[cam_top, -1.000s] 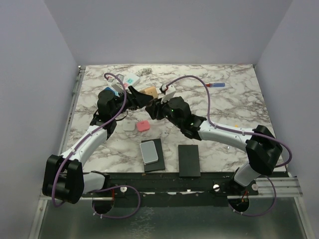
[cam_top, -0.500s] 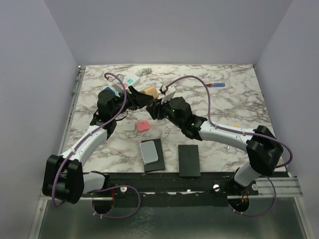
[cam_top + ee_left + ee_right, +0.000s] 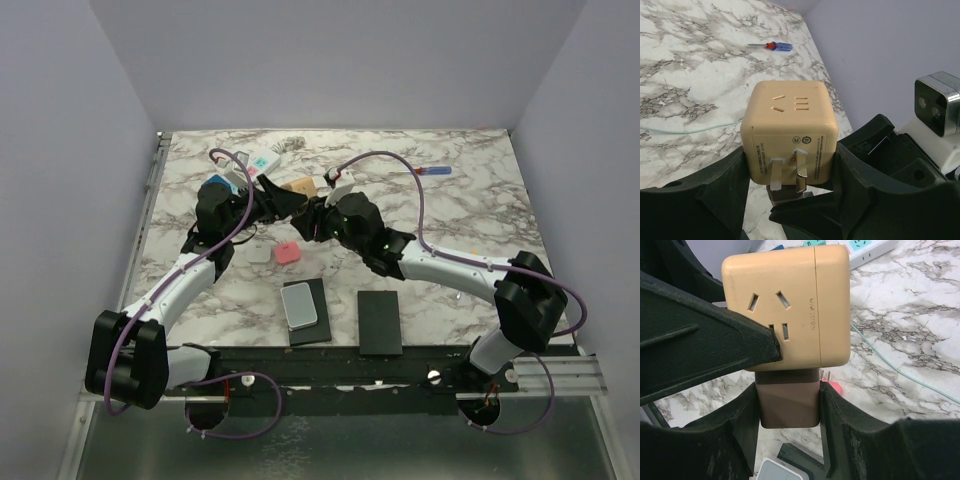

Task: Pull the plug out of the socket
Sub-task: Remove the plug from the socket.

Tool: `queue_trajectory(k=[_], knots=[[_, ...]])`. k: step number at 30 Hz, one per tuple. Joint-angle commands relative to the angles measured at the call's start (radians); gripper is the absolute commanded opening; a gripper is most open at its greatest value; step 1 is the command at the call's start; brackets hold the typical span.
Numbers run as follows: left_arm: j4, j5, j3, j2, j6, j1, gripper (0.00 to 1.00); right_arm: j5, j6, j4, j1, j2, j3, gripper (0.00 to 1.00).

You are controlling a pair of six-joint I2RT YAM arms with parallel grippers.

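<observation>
My left end effector (image 3: 790,167) is clamped on the tan cube (image 3: 790,115), one black finger (image 3: 715,180) against each side. My right end effector (image 3: 789,412) grips the brown block (image 3: 789,400) directly under that cube. In the left wrist view two metal prongs (image 3: 787,172) stick out free from the cube's labelled face. From above, both end effectors meet over the far left part of the surface (image 3: 480,210).

A white strip with a teal outlet face lies near the far left corner, behind the cube. A pink piece (image 3: 287,253) lies nearer me. A screwdriver (image 3: 432,171) lies toward the far right. At the near edge a grey slab (image 3: 299,305) rests on a black pad (image 3: 315,333), with a second pad (image 3: 379,322) beside it.
</observation>
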Motion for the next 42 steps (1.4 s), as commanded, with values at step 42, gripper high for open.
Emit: queue_trajectory(k=[42], knots=[[0.088, -0.022, 0.047, 0.007, 0.056, 0.058, 0.0, 0.067, -0.322, -0.065, -0.005, -0.081, -0.079, 0.01]])
